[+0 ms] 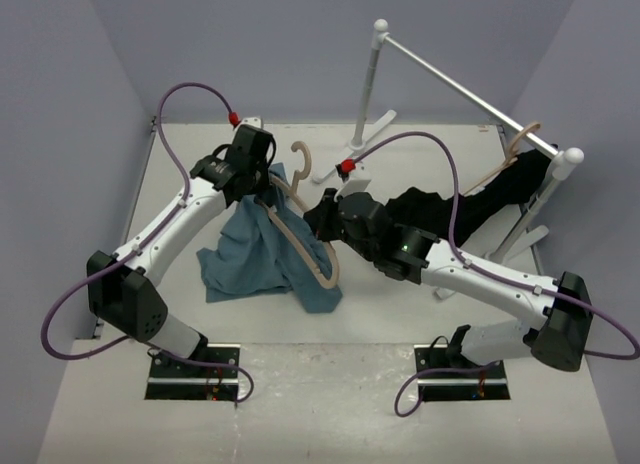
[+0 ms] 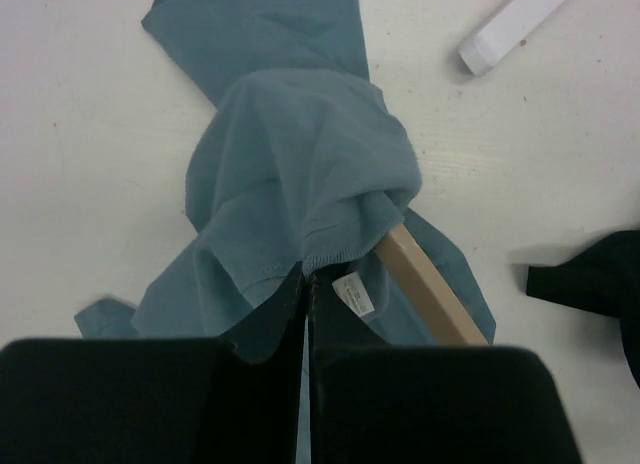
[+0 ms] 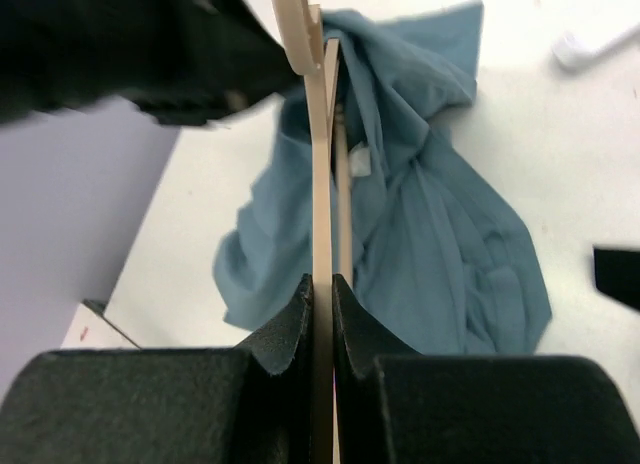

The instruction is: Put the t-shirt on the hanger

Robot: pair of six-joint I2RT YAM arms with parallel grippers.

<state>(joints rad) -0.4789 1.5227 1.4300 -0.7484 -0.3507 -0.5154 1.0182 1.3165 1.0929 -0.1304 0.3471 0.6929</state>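
The blue t-shirt hangs bunched over the table, partly draped on the pale wooden hanger, whose hook points to the back. My left gripper is shut on the shirt's collar by the label, with a hanger arm poking out of the neck opening. My right gripper is shut on the hanger's thin edge and holds it upright, with the shirt behind it.
A white clothes rack stands at the back right, with a black garment and a twin hanger on it. Its foot shows in the left wrist view. Grey walls close both sides.
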